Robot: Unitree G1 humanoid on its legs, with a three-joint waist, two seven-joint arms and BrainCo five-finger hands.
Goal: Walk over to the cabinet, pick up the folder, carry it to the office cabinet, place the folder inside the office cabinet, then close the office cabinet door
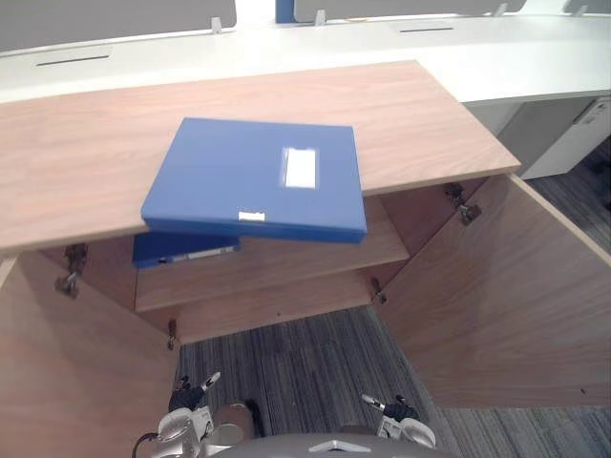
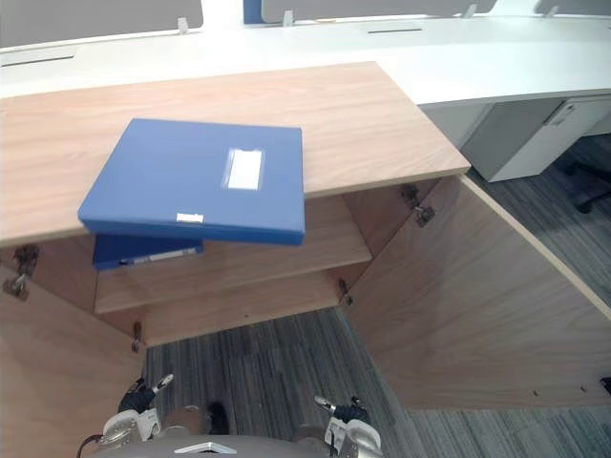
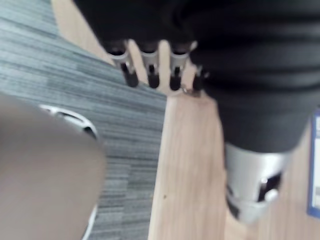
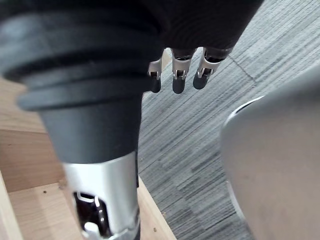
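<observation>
A blue folder (image 1: 253, 176) with a white label lies flat on the wooden cabinet top (image 1: 86, 162), its near edge jutting past the front. Both cabinet doors stand open. My left hand (image 1: 188, 394) hangs low in front of the cabinet, over the carpet, fingers (image 3: 150, 70) straight and holding nothing. My right hand (image 1: 396, 410) hangs the same way at the lower right, its fingers (image 4: 180, 75) relaxed and bare. Both hands are well below and short of the folder.
A second blue folder (image 1: 177, 248) lies on the shelf (image 1: 286, 262) inside the cabinet. The right door (image 1: 506, 296) swings far out toward me; the left door (image 1: 57, 372) stands at the lower left. White desks (image 1: 286, 52) run behind. Grey carpet (image 1: 296, 363) lies between the doors.
</observation>
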